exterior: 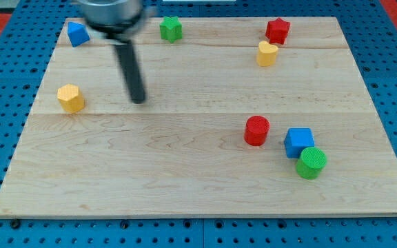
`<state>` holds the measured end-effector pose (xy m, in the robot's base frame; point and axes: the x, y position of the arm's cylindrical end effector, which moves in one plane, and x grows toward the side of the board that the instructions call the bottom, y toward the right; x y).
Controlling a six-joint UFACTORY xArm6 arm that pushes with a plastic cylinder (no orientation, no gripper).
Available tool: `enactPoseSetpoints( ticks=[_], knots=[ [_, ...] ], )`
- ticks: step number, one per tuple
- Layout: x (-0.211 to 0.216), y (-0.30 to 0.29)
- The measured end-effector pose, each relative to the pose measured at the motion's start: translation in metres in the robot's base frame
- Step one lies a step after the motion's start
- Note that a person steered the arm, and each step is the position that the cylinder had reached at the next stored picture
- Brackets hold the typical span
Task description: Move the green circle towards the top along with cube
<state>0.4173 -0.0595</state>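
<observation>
The green circle (pixel 311 162) lies near the view's lower right, touching the lower right corner of the blue cube (pixel 298 141). A red cylinder (pixel 256 130) stands just left of the cube. My tip (pixel 138 100) rests on the board in the view's left half, far left of the green circle and the cube, to the right of the yellow hexagon (pixel 70 98).
A blue triangular block (pixel 78 33) sits at the top left, a green star (pixel 171 28) at the top middle. A red star (pixel 277 29) and a yellow block (pixel 267 53) sit at the top right. The wooden board (pixel 185 172) lies on a blue pegboard.
</observation>
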Motion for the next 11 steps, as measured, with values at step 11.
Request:
enactPoseSetpoints(
  ticks=[11],
  knots=[
    [0.117,0.25]
  ],
)
